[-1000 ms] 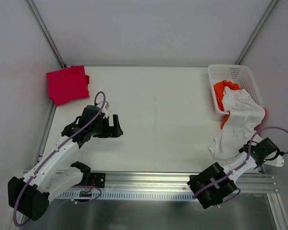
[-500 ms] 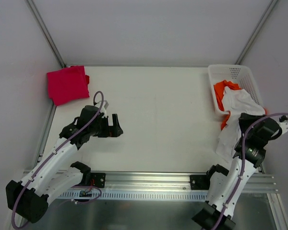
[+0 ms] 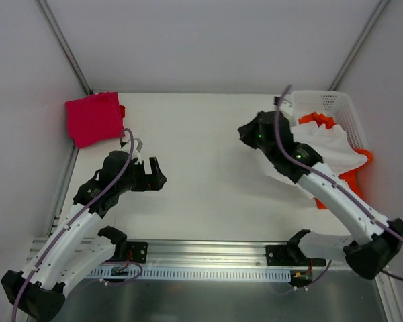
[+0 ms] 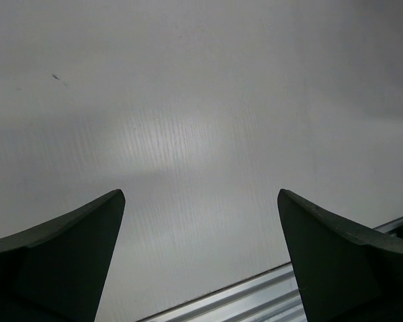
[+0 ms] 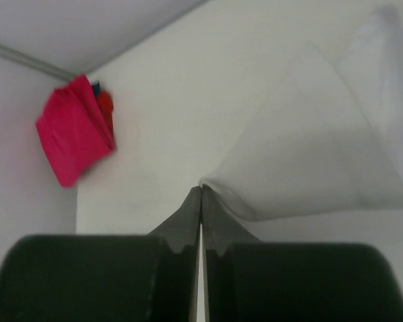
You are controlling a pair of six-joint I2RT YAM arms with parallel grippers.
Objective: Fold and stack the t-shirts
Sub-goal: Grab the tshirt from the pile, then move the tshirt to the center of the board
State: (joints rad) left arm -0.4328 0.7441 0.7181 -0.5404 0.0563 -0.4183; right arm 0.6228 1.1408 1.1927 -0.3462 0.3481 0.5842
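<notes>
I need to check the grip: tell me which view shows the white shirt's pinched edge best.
Right wrist: the shut right tool pinches an edge of the white shirt in plain sight. The top view shows the shirt spread toward the basket, but the arm hides the pinch. The left wrist shows only table.

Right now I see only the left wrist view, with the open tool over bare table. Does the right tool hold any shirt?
Observer: Yes. The right tool is shut on a corner of the white t-shirt.
Operator: Where does the rest of that shirt go?
Observer: It stretches back over the white basket, where an orange t-shirt shows partly under it.
Operator: And where is the red one?
Observer: The magenta t-shirt lies at the far left corner of the table, apart from both arms.
</notes>
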